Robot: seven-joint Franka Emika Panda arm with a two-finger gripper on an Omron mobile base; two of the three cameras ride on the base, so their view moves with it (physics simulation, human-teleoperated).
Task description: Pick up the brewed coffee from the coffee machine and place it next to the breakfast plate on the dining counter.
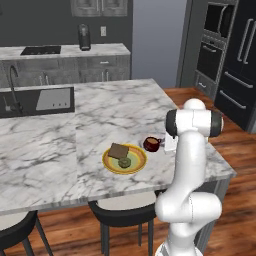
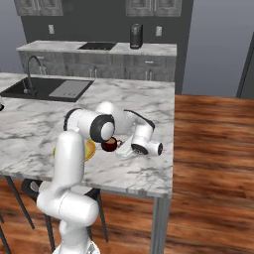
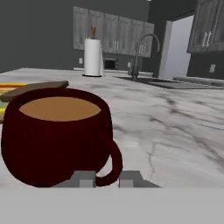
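Coffee, brewed, in a small round dark red mug with a side handle: in the left base view it is seen standing upright on the large white-and-grey marble dining counter, just beside the right rim of the round yellow breakfast plate bearing a brown toast slice and a small greenish round. That spot is judged to match the placement asked for. The tall black coffee machine is noted well apart, on the rear counter near the black cooktop.

Right base view: the white arm is bent low over the counter edge, and the two-finger gripper is brought level with the mug from its handle side, presumably so the mug is kept upright and nothing is spilled.

Hand view: the mug's handle loop is seen between the 2 grey fingertips. Whether the jaws are clamped on the handle or already loosened cannot be told. The brown liquid lies level, near the brim.
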